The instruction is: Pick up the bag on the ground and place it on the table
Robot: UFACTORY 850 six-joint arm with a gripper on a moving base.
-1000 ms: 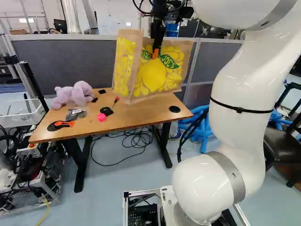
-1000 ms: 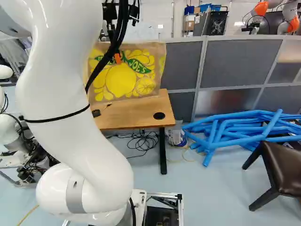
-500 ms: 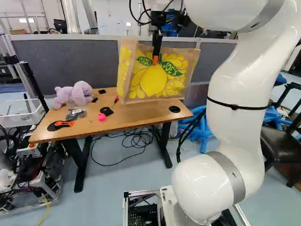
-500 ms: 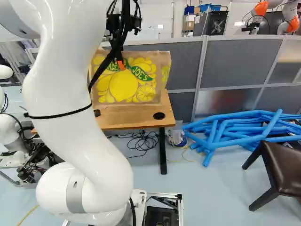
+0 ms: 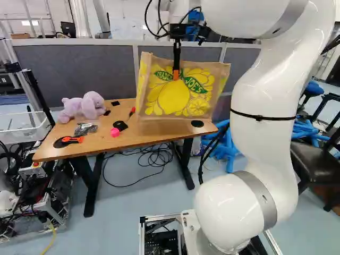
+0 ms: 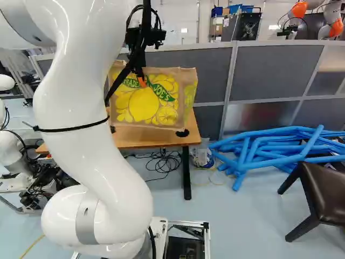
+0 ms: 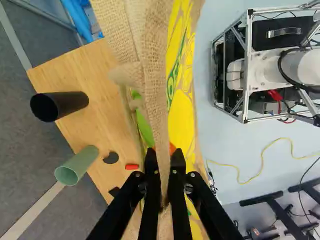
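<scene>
"End effector (image 5: 176, 73): what did the left base view show of it?"

"It pinched the bag (image 5: 172, 101) by its upper edge. The bag hung upright at the worktop (image 5: 151, 132), to the right of a purple plush toy (image 5: 84, 106)."

"And the right base view?"

"There the bag partly covered a black disc (image 6: 183, 133) on the worktop; I couldn't tell whether its base touched. Blue tubes (image 6: 256, 151) lay heaped farther right."

"The wrist view?"

"Both fingers gripped the bag's cloth between them. A red item (image 7: 132, 166) lay on the worktop beside the bag."
</scene>
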